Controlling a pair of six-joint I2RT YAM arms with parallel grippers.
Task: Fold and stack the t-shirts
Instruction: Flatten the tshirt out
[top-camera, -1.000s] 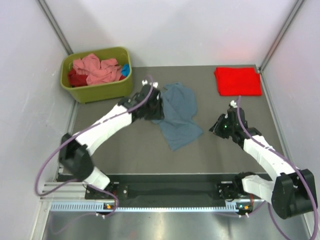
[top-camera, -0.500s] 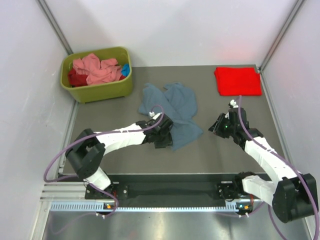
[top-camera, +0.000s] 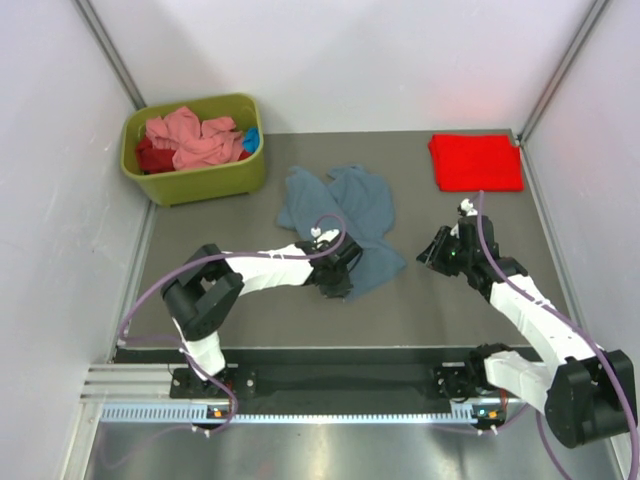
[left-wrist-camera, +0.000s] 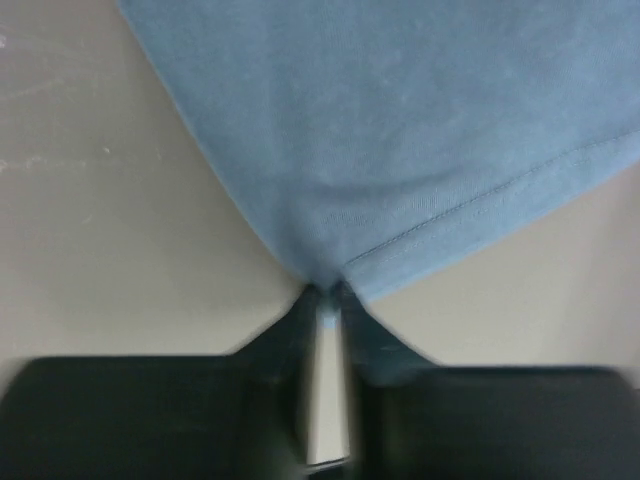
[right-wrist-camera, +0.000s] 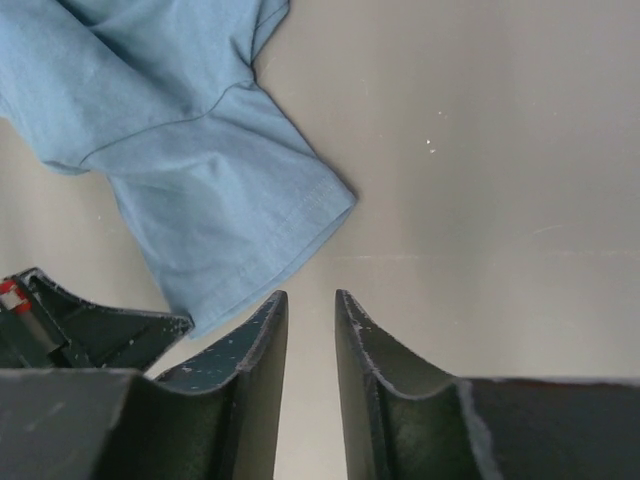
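Mid-table: slate blue-grey cotton t-shirt (top-camera: 352, 212), crumpled. Near hem corner hidden under left gripper (top-camera: 335, 284), jaws nipped together on it; fingers blurred in wrist view. Right gripper (right-wrist-camera: 310, 300) slightly parted, holding nothing, over bare grey table (top-camera: 420, 305) right of shirt.

Open table (top-camera: 415, 180) runs between the blue-grey shirt (top-camera: 355, 205) and the red shirt (top-camera: 476, 162) at far right. Green bin (top-camera: 200, 180) blocks the far left corner.

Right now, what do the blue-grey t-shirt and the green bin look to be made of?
The blue-grey t-shirt: soft matte knit, probably cotton; it drapes in folds, with a stitched hem. The green bin: likely moulded plastic, smooth, slight sheen, rigid rounded walls.
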